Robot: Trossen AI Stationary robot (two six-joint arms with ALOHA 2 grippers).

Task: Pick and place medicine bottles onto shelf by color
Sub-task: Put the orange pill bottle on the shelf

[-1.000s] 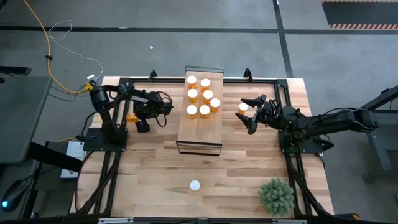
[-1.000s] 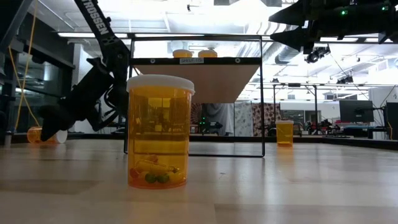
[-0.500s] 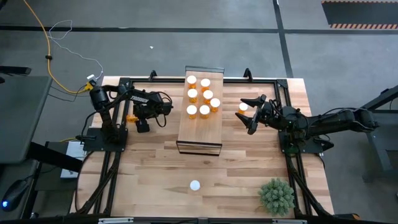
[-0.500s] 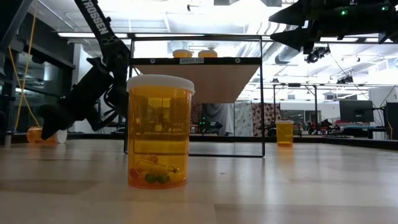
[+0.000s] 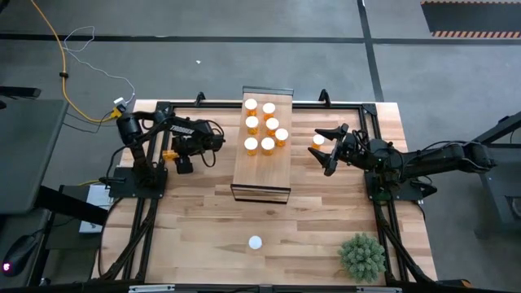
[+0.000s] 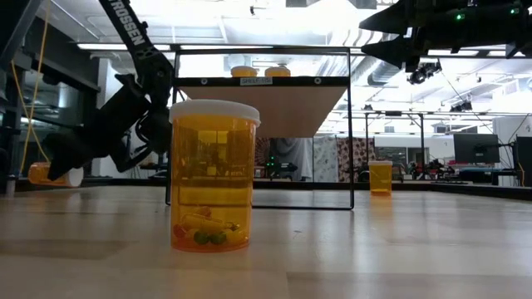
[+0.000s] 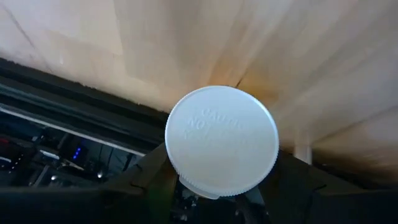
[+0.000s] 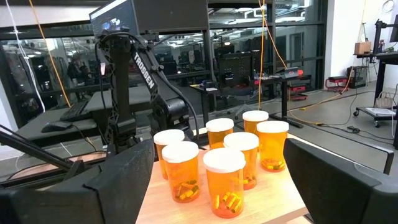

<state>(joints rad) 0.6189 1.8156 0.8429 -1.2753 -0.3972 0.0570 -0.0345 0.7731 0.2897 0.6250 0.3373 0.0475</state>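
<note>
— Where are the medicine bottles?
— Seven orange, white-capped ones (image 5: 265, 127) stand upright, clustered at the far end of the shelf (image 5: 262, 171). One (image 6: 214, 175) stands on the table; another (image 6: 380, 178) stands right of the shelf; one lies sideways (image 6: 46, 174), lifted.

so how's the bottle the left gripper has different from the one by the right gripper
The left gripper grips its bottle lying on its side, lifted off the table; the bottle by the right gripper stands upright on the table, ungripped well below the open jaws. Both are orange with white caps.
</note>
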